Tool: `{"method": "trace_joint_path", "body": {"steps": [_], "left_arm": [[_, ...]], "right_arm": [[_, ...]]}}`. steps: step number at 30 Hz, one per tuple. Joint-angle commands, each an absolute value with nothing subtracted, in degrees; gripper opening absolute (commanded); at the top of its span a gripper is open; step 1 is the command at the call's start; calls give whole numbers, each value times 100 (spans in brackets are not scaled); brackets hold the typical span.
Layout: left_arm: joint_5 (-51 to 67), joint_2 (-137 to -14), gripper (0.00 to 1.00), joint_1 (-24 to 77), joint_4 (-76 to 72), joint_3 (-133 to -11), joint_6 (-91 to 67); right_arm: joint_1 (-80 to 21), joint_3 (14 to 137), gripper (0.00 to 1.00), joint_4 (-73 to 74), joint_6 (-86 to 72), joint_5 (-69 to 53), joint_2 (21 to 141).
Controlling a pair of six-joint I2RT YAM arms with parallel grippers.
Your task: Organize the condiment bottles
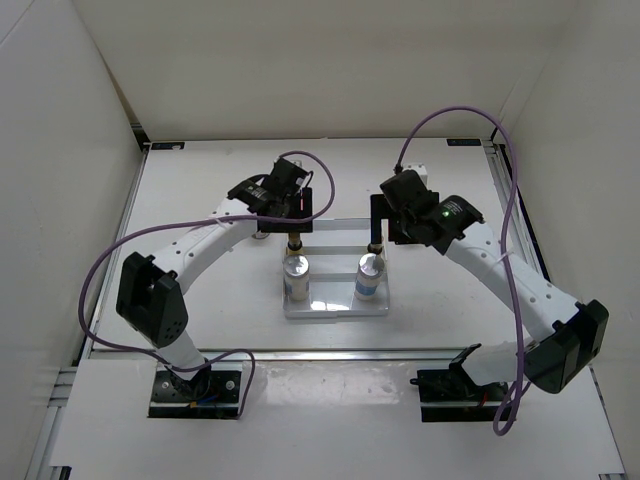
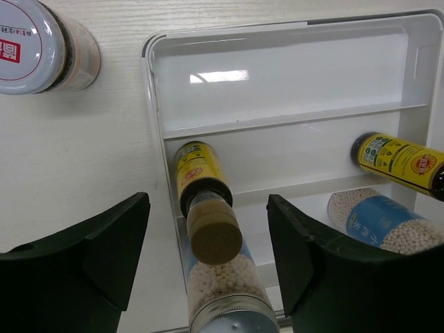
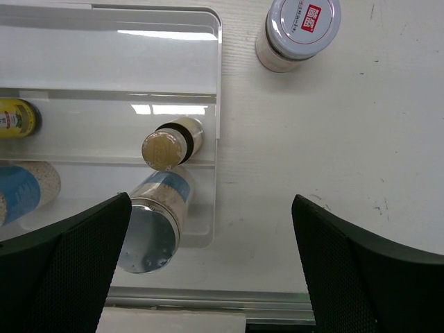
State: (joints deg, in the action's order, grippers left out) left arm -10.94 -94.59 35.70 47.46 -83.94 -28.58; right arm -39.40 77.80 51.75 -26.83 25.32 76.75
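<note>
White walls (image 1: 300,60) enclose the pale woodgrain table (image 1: 200,190) (tray (image 1: 335,312) and condiment bottles (image 1: 296,268) mid-surface).

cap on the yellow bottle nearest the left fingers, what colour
Tan-brown cap; best seen in the left wrist view.

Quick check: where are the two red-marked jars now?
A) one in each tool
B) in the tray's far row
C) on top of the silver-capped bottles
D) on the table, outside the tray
D: the left wrist view shows one jar standing on the table beside the tray, and the right wrist view shows the other jar outside it too.
</note>
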Motion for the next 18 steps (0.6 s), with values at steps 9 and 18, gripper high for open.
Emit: {"method": "trace_joint_path", "body": {"steps": [9, 18], "left_arm": [[-1660, -8553, 96, 3621, 4816, -8824, -2506], [-3348, -7173, 100, 3070, 4878, -8395, -2021]], "right_arm": [[-3964, 7550, 100, 5124, -2839, 2443, 7497], [-3964, 7663, 100, 5124, -2733, 2610, 7664]]}}
